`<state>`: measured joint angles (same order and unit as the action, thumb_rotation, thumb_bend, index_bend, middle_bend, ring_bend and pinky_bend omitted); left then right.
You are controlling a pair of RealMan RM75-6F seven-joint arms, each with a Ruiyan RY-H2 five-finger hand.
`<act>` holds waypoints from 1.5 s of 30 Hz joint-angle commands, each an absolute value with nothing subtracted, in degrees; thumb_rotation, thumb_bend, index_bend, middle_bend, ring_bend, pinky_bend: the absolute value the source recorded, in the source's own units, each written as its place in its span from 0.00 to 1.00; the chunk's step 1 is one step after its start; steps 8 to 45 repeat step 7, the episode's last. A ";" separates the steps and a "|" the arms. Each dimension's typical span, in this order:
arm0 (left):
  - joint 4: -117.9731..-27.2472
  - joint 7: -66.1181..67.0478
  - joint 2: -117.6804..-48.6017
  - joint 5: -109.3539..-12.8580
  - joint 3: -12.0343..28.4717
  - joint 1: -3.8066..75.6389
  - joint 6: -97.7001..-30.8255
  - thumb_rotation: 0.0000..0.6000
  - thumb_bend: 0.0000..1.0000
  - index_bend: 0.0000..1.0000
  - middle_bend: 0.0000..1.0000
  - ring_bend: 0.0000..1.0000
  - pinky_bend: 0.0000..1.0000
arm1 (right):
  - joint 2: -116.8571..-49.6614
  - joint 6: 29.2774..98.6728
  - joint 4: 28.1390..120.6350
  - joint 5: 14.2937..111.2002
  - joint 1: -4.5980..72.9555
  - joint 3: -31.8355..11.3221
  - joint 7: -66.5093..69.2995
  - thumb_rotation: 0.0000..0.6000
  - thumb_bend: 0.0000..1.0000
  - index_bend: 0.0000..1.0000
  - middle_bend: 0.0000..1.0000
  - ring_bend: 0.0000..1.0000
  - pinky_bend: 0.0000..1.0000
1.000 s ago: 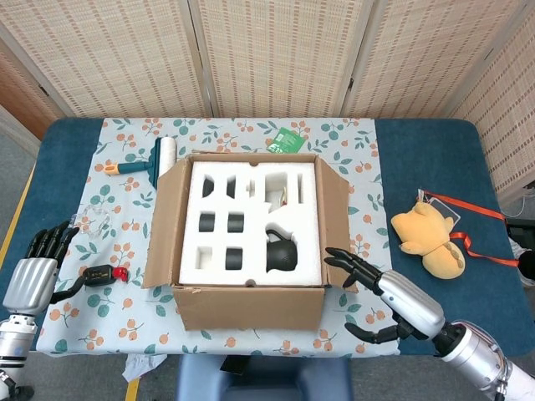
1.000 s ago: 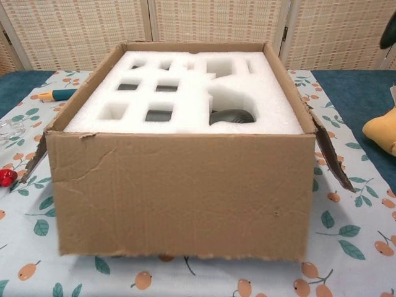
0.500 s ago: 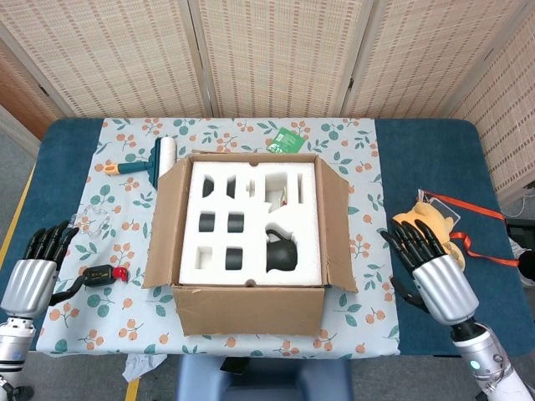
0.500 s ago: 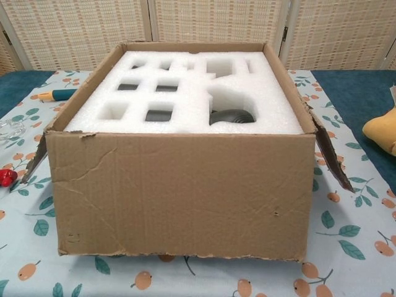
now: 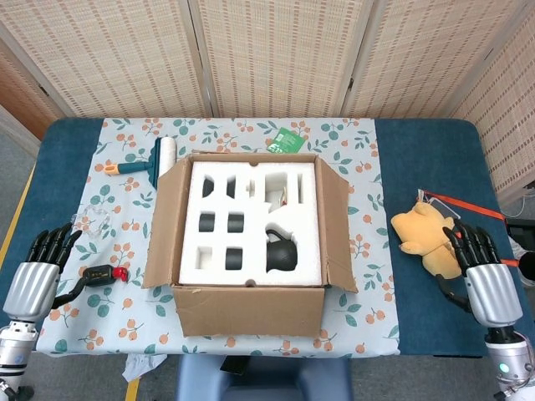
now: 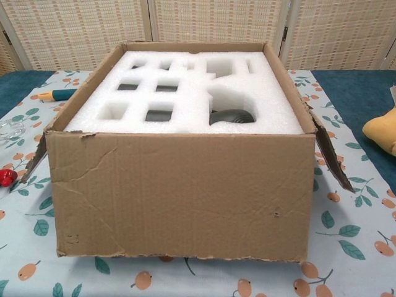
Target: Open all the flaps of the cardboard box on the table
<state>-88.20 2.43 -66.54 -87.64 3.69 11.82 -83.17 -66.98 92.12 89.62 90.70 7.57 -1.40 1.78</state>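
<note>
Every flap of the cardboard box (image 5: 247, 244) at mid-desk looks folded open, foam exposed, job seemingly done, left hand (image 5: 38, 269) and right hand (image 5: 486, 282) empty, fingers spread, well apart.

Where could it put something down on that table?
Free patches: the flowered cloth between the cardboard box and the plush toy, and the blue far right corner. The left is crowded: lint roller, black tool.
</note>
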 commanded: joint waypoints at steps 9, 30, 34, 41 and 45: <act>-88.91 2.69 -66.02 -87.58 3.30 11.27 -83.44 1.00 0.43 0.00 0.00 0.00 0.00 | -67.58 91.12 89.32 91.49 7.85 -2.05 1.24 1.00 0.41 0.00 0.00 0.00 0.00; -88.91 2.69 -66.02 -87.58 3.30 11.27 -83.44 1.00 0.43 0.00 0.00 0.00 0.00 | -67.58 91.12 89.32 91.49 7.85 -2.05 1.24 1.00 0.41 0.00 0.00 0.00 0.00; -88.91 2.69 -66.02 -87.58 3.30 11.27 -83.44 1.00 0.43 0.00 0.00 0.00 0.00 | -67.58 91.12 89.32 91.49 7.85 -2.05 1.24 1.00 0.41 0.00 0.00 0.00 0.00; -88.91 2.69 -66.02 -87.58 3.30 11.27 -83.44 1.00 0.43 0.00 0.00 0.00 0.00 | -67.58 91.12 89.32 91.49 7.85 -2.05 1.24 1.00 0.41 0.00 0.00 0.00 0.00; -88.91 2.69 -66.02 -87.58 3.30 11.27 -83.44 1.00 0.43 0.00 0.00 0.00 0.00 | -67.58 91.12 89.32 91.49 7.85 -2.05 1.24 1.00 0.41 0.00 0.00 0.00 0.00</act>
